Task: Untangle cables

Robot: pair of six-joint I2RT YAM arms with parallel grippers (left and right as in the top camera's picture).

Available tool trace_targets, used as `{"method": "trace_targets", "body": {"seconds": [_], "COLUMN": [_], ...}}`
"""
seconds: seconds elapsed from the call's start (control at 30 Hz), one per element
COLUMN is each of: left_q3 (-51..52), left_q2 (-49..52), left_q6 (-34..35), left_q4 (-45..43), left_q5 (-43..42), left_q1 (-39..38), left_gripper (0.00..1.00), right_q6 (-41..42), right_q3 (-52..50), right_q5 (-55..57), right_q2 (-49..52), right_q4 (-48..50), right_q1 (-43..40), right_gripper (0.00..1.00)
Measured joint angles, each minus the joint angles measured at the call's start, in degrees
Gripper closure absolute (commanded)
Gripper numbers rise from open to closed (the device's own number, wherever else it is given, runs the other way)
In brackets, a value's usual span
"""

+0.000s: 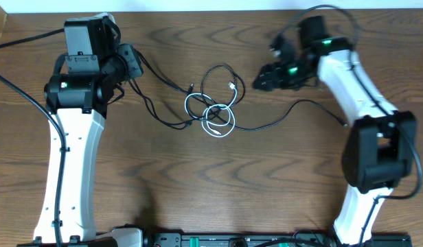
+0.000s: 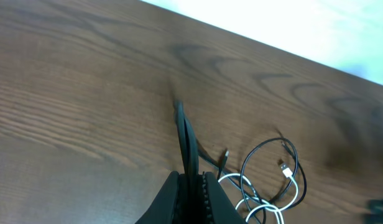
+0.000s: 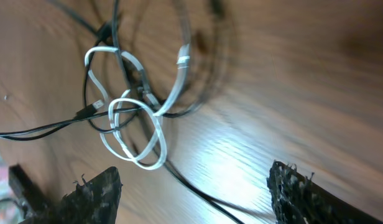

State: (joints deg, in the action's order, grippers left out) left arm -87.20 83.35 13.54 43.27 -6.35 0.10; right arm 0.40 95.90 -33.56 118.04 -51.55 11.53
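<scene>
My left hand (image 2: 181, 121) is closed. My right hand (image 3: 193, 183) is open and empty, near the tangled black and white cables (image 3: 157, 127) mid-frame on the desk (image 1: 198, 185).

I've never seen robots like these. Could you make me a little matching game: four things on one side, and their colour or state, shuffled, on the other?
Things:
1. left gripper
2. right gripper
3. white cable
4. table

Colour or state:
a. brown wood
b. fingers wide apart, nothing between them
c. looped through black cables
d. fingers pressed shut

Pairs: 1-d, 2-b, 3-c, 4-a
</scene>
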Motion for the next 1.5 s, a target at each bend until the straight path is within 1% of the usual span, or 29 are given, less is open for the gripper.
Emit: {"method": "trace_targets", "body": {"seconds": [0.2,0.43,0.57,0.83,1.13,1.17,1.33,1.5], "left_q3": [0.0,0.0,0.0,0.0,0.0,0.0,0.0,0.0], "left_q2": [0.0,0.0,0.0,0.0,0.0,0.0,0.1,0.8], "left_q6": [0.2,0.2,0.2,0.2,0.2,0.2,0.2,0.2], "left_q4": [0.4,0.5,0.5,1.0,1.5,1.5,1.5,1.5], "left_q5": [-0.2,-0.5,-0.6,-0.7,-0.9,-0.9,-0.9,-0.9], "left_q1": [0.0,0.0,0.0,0.0,0.0,0.0,0.0,0.0], "left_gripper": [0.93,0.93,0.93,0.92,0.93,0.93,0.92,0.93], "right_q6": [4.3,5.8,6.6,11.7,14.2,14.0,13.4,12.2], "right_q3": [0.0,0.0,0.0,0.4,0.5,0.5,0.5,0.2], "right_q5": [0.3,0.4,0.5,-1.2,-0.4,-0.2,0.4,1.2], "right_q2": [5.4,9.1,9.7,12.9,13.6,13.6,12.3,4.7], "right_q4": [2.8,3.1,5.0,8.9,8.7,8.4,5.7,3.5], "right_q1": [6.8,10.5,12.2,15.0,14.9,14.9,13.0,9.2], "right_gripper": [0.3,0.33,0.37,0.61,0.96,0.99,0.99,0.99]}}
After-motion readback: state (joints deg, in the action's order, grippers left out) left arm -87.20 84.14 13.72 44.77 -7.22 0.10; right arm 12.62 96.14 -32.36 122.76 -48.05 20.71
